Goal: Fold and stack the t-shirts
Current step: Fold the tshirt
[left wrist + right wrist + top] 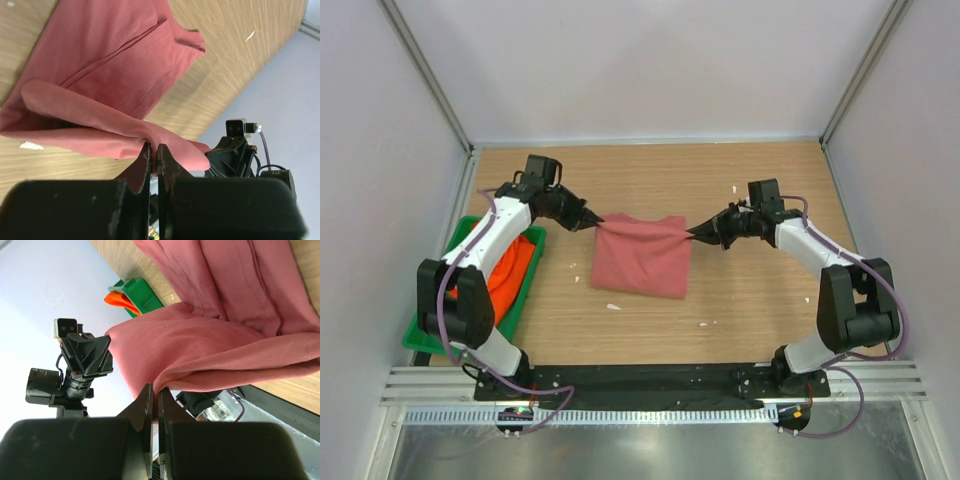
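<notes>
Open table (650, 175) is left on the far and near sides of the pink shirt (642, 265); passage leftward is blocked by the green tray (418, 338), and the edges are closed by walls (380, 150).

We see only part of the orange shirt (520, 265): the left arm (485, 235) crosses over it, and the wall of the green tray (425, 340) hides its lower folds. From the right wrist just a sliver of it shows past the pink shirt (225, 340), which runs off that picture's top and right edges. Where the left gripper (154, 148) and the right gripper (154, 388) pinch the pink cloth, its edge vanishes between the jaws, and the gripper bodies nearest each lens are dark blur. How many layers lie underneath, we cannot tell. The white specks (613, 306) on the table (750, 190) are too small to name.
</notes>
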You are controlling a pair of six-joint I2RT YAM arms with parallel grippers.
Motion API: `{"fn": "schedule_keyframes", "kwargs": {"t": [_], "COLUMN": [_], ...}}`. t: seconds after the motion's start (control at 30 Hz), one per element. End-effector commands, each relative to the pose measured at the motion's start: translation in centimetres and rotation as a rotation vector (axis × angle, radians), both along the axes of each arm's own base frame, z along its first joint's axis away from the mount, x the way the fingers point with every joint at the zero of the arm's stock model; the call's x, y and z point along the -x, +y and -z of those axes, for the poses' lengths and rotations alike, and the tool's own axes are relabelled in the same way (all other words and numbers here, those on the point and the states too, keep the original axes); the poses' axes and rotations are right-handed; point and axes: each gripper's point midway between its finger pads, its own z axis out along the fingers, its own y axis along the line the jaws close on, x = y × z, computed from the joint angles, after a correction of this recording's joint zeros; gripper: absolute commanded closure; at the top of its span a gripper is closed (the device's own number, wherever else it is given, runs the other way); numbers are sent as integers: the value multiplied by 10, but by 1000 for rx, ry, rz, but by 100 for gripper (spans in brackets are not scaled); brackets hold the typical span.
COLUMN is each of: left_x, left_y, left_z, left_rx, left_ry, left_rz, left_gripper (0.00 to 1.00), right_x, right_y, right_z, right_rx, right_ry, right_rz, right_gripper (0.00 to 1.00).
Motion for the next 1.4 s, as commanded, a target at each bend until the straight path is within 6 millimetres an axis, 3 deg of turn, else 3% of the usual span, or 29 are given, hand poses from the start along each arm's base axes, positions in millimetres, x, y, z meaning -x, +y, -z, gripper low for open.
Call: {"fn": "schedule_keyframes", "kwargs": {"t": [0.0,0.6,0.7,0.8,0.83,0.87,0.9,0.93,0.97,1.03,1.07,1.13,1.17,1.2,1.23,1.27,1.33,1.37], "left_x": [-28,-102,-118,-140,-152,-159,-169,-180,-192,-211,-229,-232,-231,-223,-220,-209,-195,-184], "left_y": [-5,0,2,0,0,3,10,10,9,9,11,21,20,22,24,22,21,21], "left_z": [-23,9,4,9,1,19,25,21,35,37,10,-8,-17,-31,-35,-29,-47,-37], "left_rx": [18,21,16,15,-12,-41,-84,-104,-120,-167,-226,-318,-326,-333,-354,-373,-380,-392], "left_ry": [-101,-51,-83,-109,-160,-140,-157,-209,-223,-283,-377,-417,-439,-450,-456,-437,-457,-423], "left_rz": [12,-23,-29,-23,-5,-8,-23,-5,10,54,94,108,118,121,119,135,140,158], "left_gripper": [100,100,100,100,100,99,90,85,78,68,66,48,24,10,1,0,1,0], "right_x": [-19,-90,-100,-118,-127,-146,-162,-176,-196,-214,-219,-214,-217,-212,-200,-196,-186,-178], "right_y": [2,4,3,-2,-8,-10,-10,-11,-10,-23,-24,-28,-34,-33,-34,-30,-32,-30], "right_z": [-23,5,10,13,31,23,20,45,34,37,33,27,21,9,16,15,12,15], "right_rx": [-47,-63,-71,-77,-52,-77,-101,-71,-56,-29,-41,14,103,150,204,227,307,371], "right_ry": [-83,-67,-64,-113,-86,-164,-205,-214,-276,-349,-370,-416,-458,-500,-502,-509,-535,-579], "right_rz": [-22,-2,10,35,70,98,118,114,90,101,98,45,34,-2,-66,-95,-126,-178], "right_gripper": [98,98,98,94,82,73,65,54,50,38,32,1,0,0,0,0,0,0]}}
